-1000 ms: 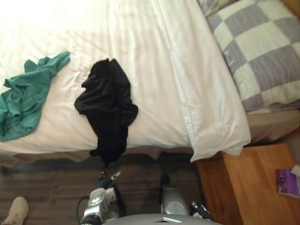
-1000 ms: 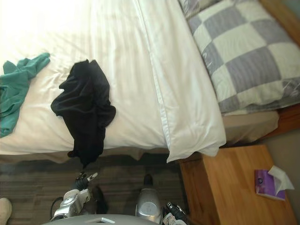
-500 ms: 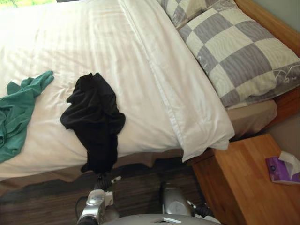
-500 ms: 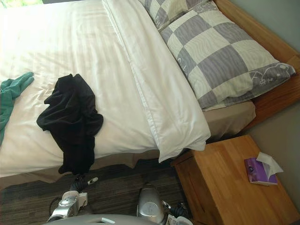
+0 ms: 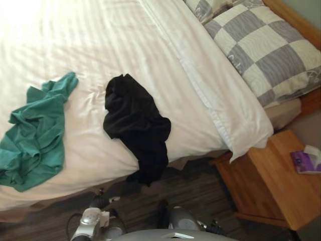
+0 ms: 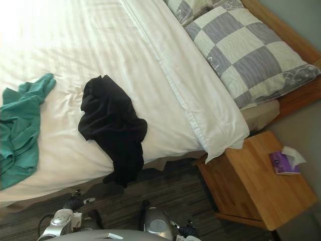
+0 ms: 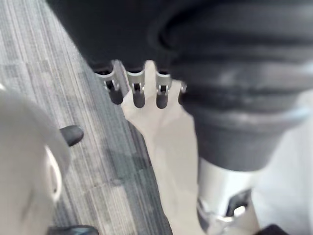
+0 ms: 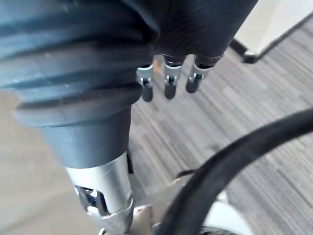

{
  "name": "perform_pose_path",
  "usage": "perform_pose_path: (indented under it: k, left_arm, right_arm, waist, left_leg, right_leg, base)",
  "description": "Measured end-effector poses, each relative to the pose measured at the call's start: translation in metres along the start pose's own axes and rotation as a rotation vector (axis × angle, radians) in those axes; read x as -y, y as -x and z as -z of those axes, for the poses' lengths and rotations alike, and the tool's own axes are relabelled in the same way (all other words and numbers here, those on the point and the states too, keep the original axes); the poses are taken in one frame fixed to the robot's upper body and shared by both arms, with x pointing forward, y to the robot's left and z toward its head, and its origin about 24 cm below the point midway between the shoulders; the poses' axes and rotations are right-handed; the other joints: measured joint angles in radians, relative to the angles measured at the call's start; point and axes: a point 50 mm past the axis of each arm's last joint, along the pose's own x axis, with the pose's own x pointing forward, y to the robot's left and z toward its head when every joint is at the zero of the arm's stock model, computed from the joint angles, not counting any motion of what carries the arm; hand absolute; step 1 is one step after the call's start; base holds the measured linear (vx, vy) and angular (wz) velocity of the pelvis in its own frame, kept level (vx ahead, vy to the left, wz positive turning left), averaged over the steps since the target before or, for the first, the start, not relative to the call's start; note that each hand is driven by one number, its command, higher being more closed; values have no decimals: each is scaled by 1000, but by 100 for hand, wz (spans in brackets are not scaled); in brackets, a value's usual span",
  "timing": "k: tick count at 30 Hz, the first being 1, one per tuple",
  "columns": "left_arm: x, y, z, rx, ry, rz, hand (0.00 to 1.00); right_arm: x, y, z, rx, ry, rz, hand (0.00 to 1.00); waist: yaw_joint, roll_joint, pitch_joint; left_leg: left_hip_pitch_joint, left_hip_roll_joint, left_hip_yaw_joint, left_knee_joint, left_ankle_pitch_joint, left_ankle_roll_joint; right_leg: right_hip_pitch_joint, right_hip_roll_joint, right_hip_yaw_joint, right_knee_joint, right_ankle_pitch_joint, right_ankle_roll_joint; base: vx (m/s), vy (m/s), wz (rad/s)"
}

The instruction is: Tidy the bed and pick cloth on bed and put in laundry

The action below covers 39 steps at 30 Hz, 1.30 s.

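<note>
Black cloth (image 5: 134,120): we find it crumpled on the white duvet at the near edge of the bed (image 5: 100,45). Its lower end hangs over the edge toward the floor (image 5: 200,188). What kind of garment it is cannot be made out from the folds.
Green cloth (image 5: 35,135): it lies bunched on the same duvet, on the robot's left of the black cloth and apart from it. In the right eye view its left part is cut off by the frame edge.
Left hand (image 7: 139,90): it hangs low over the floor in front of the bed, clear of both cloths. We see the fingers strongly foreshortened past the ribbed cover. They look relaxed and hold nothing.
Right hand (image 8: 168,81): it also hangs over the floor. The finger ends show below the cover, slack and empty, and the thumb is in view.
Checked pillow (image 5: 266,45): it lies at the head of the bed, right of the folded duvet edge, cut off at the frame edge.
Nightstand (image 5: 271,186): wooden, it stands just beside the bed at the pillow end.
Purple tissue pack (image 5: 307,161): it sits on the nightstand, partly cut off in the left eye view.
</note>
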Motion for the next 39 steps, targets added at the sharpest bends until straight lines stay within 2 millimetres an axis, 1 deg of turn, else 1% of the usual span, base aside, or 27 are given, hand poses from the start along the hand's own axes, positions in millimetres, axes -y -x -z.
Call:
perform_pose_path:
  k: [3,5,7,8,9,11,12,14,15,16,17,18,19,20,21,22,23,24,25,26,27,28,29,30,34,36,39]
  left_arm:
    - [23,1,-3,12,18,45,0]
    - [27,1,-10,37,9,47,0]
    - [26,-1,-24,90,12,41,0]
    - [25,-1,-24,92,12,40,0]
    - [23,-1,-22,86,11,32,0]
    - [21,0,-17,72,7,27,0]
    - [21,0,-17,70,7,27,0]
    - [21,0,-16,68,8,27,0]
    - [21,0,-16,68,12,27,0]
    - [22,0,-12,51,26,28,0]
    - [25,1,-6,28,33,29,0]
    - [19,0,-7,26,31,13,0]
    - [15,0,-7,26,28,3,0]
    - [3,0,0,3,13,-28,0]
    - [-7,0,8,-31,15,-56,0]
    - [-11,1,12,-47,30,-72,0]
    - [-20,4,20,-69,70,-115,0]
    - [-26,7,26,-89,96,-138,0]
    - [-29,8,32,-110,130,-151,0]
    - [-30,9,33,-115,140,-153,0]
    - [-28,9,35,-122,163,-152,0]
    - [-24,9,36,-133,200,-147,0]
    - [-21,10,37,-139,222,-146,0]
    - [-17,11,40,-150,265,-148,0]
    - [-20,18,57,-206,338,-188,0]
    - [-22,21,64,-232,430,-223,0]
    - [-44,30,83,-282,702,-378,0]
  right_arm:
    - [12,-6,-20,60,134,13,0]
    - [8,-10,-41,116,197,-8,0]
    - [7,-13,-63,183,236,-11,0]
    - [9,-13,-65,188,241,-9,0]
    - [10,-13,-65,192,248,-8,0]
    - [10,-13,-64,189,248,-14,0]
    - [10,-13,-62,184,247,-14,0]
    - [12,-11,-50,156,244,-11,0]
    - [14,-10,-45,140,246,-7,0]
    - [17,-10,-39,118,252,3,0]
    - [22,-9,-34,104,253,15,0]
    - [16,-9,-29,78,230,8,0]
    - [12,-9,-25,66,224,-1,0]
    - [6,-5,-7,7,208,-17,0]
    - [4,-5,-6,-5,213,-15,0]
    - [4,-5,-7,-7,233,-13,0]
    - [3,-5,-7,-7,286,-23,0]
    - [0,-5,-8,3,326,-40,0]
    - [-3,-6,-13,27,388,-58,0]
    - [-5,-6,-15,38,404,-66,0]
    - [-7,-6,-17,51,439,-76,0]
    - [-6,-7,-21,66,457,-77,0]
    - [-5,-7,-22,70,459,-76,0]
    - [0,-8,-22,63,465,-66,0]
    - [5,-8,-18,42,403,-39,0]
    - [13,-7,-8,-7,267,3,0]
    - [28,2,26,-134,-75,107,0]
  waist:
    - [7,61,-1]
    - [12,59,35]
    - [12,67,86]
    - [12,64,91]
    - [13,68,89]
    - [-2,71,85]
    - [-4,70,84]
    - [-16,64,82]
    - [-16,66,78]
    - [-16,81,66]
    - [-14,105,49]
    - [-13,79,39]
    - [-13,66,35]
    - [-9,50,0]
    - [9,48,-6]
    - [18,47,-8]
    - [28,50,-8]
    - [24,42,-13]
    - [20,39,-15]
    - [18,39,-15]
    - [17,37,-16]
    - [4,40,-16]
    - [3,47,-16]
    - [19,60,-21]
    - [22,58,-53]
    - [24,64,-65]
    - [27,49,-72]
  left_leg:
    - [6,-21,-10,-37,36,3]
    - [-77,-19,-21,109,28,-5]
    - [-166,14,-34,317,18,-20]
    - [-181,25,-34,351,-1,-16]
    - [-184,57,-36,398,-54,4]
    - [-179,125,-72,415,-113,8]
    - [-177,143,-89,406,-117,14]
    - [-176,185,-185,336,-113,14]
    - [-176,189,-202,314,-108,12]
    - [-174,193,-228,246,-81,13]
    - [-164,196,-232,189,-39,-5]
    - [-162,141,-219,192,-27,-144]
    - [-162,123,-218,188,-25,-141]
    - [-187,82,-228,194,-40,-125]
    - [-183,78,-207,189,-49,-105]
    - [-168,77,-192,172,-45,-97]
    - [-133,67,-168,118,-22,-67]
    - [-102,61,-159,70,1,-56]
    - [-70,54,-164,2,37,-47]
    - [-62,47,-174,-24,52,-40]
    - [-48,22,-190,-71,82,-27]
    - [-44,-8,-227,-100,105,-16]
    - [-34,-22,-236,-119,117,-9]
    - [3,-35,-243,-167,141,-6]
    - [54,-49,-260,-240,175,-6]
    - [61,-51,-259,-258,182,-3]
    - [65,-53,-255,-260,179,-2]
  right_leg:
    - [12,-9,-3,-54,14,-7]
    - [-44,-44,28,16,-26,-3]
    - [-88,-75,62,108,-48,-11]
    - [-94,-77,69,120,-49,-13]
    - [-113,-77,82,152,-50,-3]
    - [-146,-83,114,207,-65,22]
    - [-156,-89,122,221,-70,32]
    - [-181,-161,128,278,-88,86]
    - [-186,-182,128,286,-88,104]
    - [-190,-220,127,286,-80,143]
    - [-188,-239,127,272,-69,173]
    - [-163,-289,149,213,-32,211]
    - [-149,-300,151,176,-11,211]
    - [-76,-317,142,17,135,204]
    - [-66,-314,125,-44,264,137]
    - [-72,-311,100,-56,319,72]
    - [-86,-306,22,-44,342,-13]
    - [-81,-275,-10,-20,279,22]
    - [-67,-187,0,2,193,71]
    - [-58,-140,19,9,154,77]
    - [-42,-60,53,4,46,72]
    - [-21,-24,129,-9,-15,71]
    - [-10,-20,146,-11,-22,65]
    - [10,-28,140,-3,-29,61]
    - [38,-45,105,1,-45,73]
    - [44,-45,104,-12,-43,81]
    - [73,-44,100,-53,-19,81]
  base:
    - [-95,17,12]
    - [-183,-2,-9]
    - [-196,33,-20]
    - [-150,114,-46]
    - [-94,143,-51]
    - [-62,184,-45]
    - [-17,237,-7]
    - [16,345,36]
    - [45,460,55]
    - [81,563,46]
    - [118,712,54]
    - [115,621,35]
    - [134,563,44]
    - [119,530,18]
    - [106,501,2]
    - [69,462,-40]
    - [78,373,-34]
    - [87,361,-11]
    - [66,224,20]
    - [29,146,48]
    - [2,97,83]
    - [-11,90,94]
    - [-20,74,84]
    - [-26,34,50]
    - [-20,-12,23]
    - [0,0,2]
    - [33,9,1]
